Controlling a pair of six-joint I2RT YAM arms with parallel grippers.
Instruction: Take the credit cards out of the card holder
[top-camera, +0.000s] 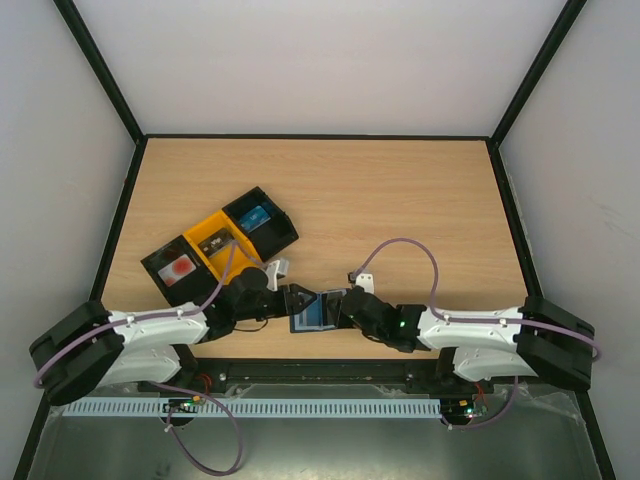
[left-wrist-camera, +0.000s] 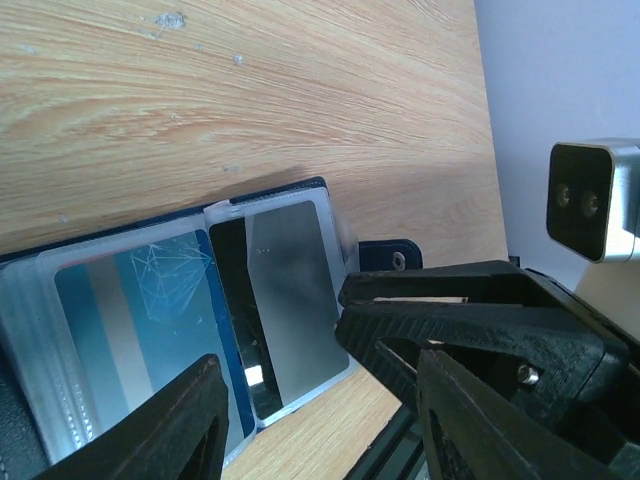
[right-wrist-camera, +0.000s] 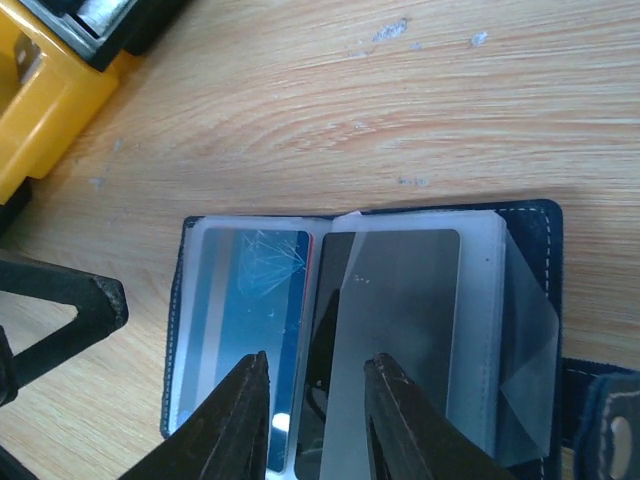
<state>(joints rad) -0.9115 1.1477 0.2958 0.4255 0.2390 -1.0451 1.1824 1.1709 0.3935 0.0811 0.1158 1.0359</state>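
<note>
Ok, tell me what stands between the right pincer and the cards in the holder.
Only the clear plastic sleeves: the blue card and the grey card lie under them in the open card holder. Nothing else visible lies between the right pincer and them.

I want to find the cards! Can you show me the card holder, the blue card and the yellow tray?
card holder (right-wrist-camera: 535, 225), right wrist view, on its dark right cover.
blue card (right-wrist-camera: 250, 290), right wrist view, middle of its face.
yellow tray (right-wrist-camera: 40, 110), right wrist view, on its side wall.
</note>
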